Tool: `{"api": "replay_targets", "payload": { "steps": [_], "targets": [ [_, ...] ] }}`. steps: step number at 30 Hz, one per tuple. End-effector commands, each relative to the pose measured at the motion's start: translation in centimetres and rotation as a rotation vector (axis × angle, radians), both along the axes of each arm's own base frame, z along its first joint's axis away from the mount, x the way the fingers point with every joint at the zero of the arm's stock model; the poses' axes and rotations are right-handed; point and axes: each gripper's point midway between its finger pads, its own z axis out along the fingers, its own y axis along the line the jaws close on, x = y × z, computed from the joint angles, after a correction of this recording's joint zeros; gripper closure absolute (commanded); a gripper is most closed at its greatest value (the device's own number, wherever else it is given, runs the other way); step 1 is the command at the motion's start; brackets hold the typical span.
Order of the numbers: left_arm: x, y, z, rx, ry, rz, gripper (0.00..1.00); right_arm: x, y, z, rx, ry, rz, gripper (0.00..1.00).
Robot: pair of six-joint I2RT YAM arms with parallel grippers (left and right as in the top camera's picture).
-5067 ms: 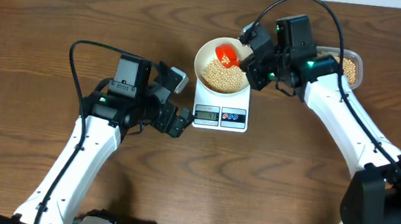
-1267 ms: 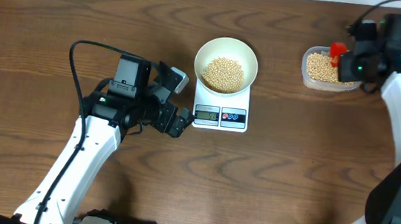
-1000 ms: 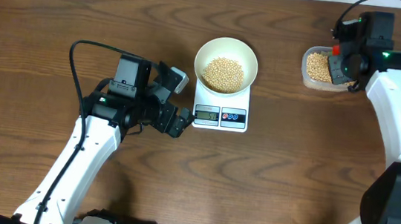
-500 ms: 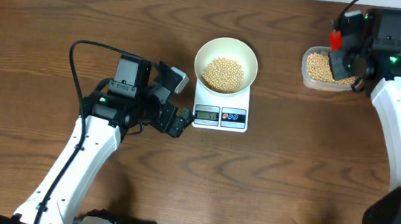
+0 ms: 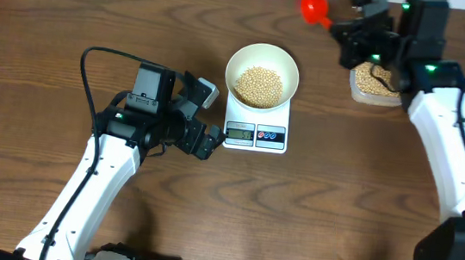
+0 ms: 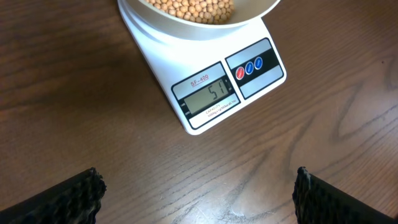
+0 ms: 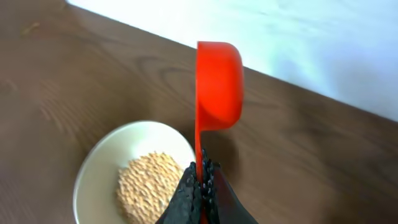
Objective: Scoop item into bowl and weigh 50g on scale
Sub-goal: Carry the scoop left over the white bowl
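Fingers clamped on the handle of the red plastic scoop (image 7: 219, 81), the right gripper (image 7: 200, 182) has swung it off the clear plastic tub (image 5: 362, 93) toward the round white bowl (image 5: 264, 51) of pale-tan beans (image 5: 259, 83) on the small white digital scale (image 6: 211, 87). Its display (image 6: 208, 96) reads 51 (a touch over), so more looks unneeded; the left gripper (image 6: 196, 202) waits alongside, fingers spread.

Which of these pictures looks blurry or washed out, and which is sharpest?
Overhead: evenly lit and sharp, with faint shadows. Left wrist: sharpest, the readout on the scale legible, some glare on the table top. Right wrist: softest; the bowl and table look blurred, the pale strip beyond the table's edge is washed out, and the red scoop is clearer.
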Motion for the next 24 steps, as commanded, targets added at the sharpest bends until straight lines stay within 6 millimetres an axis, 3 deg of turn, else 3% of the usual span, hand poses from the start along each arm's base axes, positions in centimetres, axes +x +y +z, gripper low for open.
{"api": "replay_targets", "payload": {
  "steps": [1,7,13,24],
  "targets": [
    [0.4,-0.1,0.9,-0.001,-0.03,-0.005,0.01,0.4,2.3,-0.2,0.017,-0.009,0.035,0.99],
    [0.4,-0.1,0.9,-0.001,-0.03,-0.005,0.01,0.9,4.8,-1.9,-0.018,-0.011,0.042,0.99],
    [0.4,-0.1,0.9,-0.001,-0.03,-0.005,0.01,-0.3,6.9,-3.9,-0.048,0.038,0.1,0.99],
    [0.4,-0.1,0.9,-0.001,-0.03,-0.005,0.01,-3.1,7.6,-6.0,-0.085,0.14,0.192,0.99]
  ]
}}
